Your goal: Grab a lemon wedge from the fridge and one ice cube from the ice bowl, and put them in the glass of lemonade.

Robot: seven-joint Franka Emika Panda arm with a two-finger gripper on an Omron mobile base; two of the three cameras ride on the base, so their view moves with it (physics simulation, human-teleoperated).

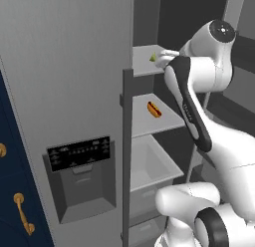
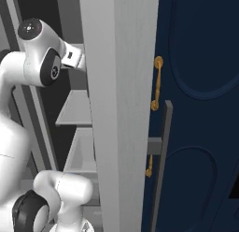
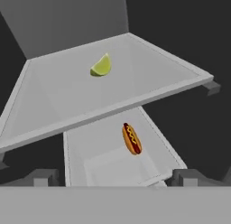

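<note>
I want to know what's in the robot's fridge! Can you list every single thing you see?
lemon wedge: one, yellow-green, on the upper fridge shelf
hot dog: one, red and tan, on the shelf below
fridge: one, grey, door open, black dispenser panel on front
drawers: two, pale grey, under the shelves
cabinets: navy, brass handles, beside the fridge
gripper: one, open, reaching in at the upper shelf

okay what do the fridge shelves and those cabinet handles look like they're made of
The fridge shelves look like pale grey matte plastic or painted metal: flat, even colour, opaque, no shine, thin raised edges. It could be either; the rendering shows no texture. The cabinet handles look like polished brass: warm golden colour with soft highlights, standing out against the navy cabinet doors.
</note>
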